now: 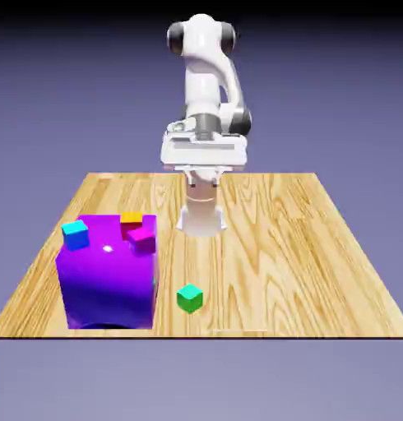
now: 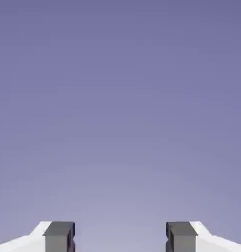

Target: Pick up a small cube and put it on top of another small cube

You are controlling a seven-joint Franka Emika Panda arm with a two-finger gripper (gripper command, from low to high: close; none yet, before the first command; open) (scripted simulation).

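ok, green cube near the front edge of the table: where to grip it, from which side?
Probably from straight above, fingers on two opposite side faces. The green cube sits alone on the table, turned slightly, so roll the wrist to match. The purple block stands apart at its side. The gripper is open.

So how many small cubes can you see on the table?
4. Cyan cube, orange cube and magenta cube sit on the big purple block; green cube is on the table. Others may be hidden.
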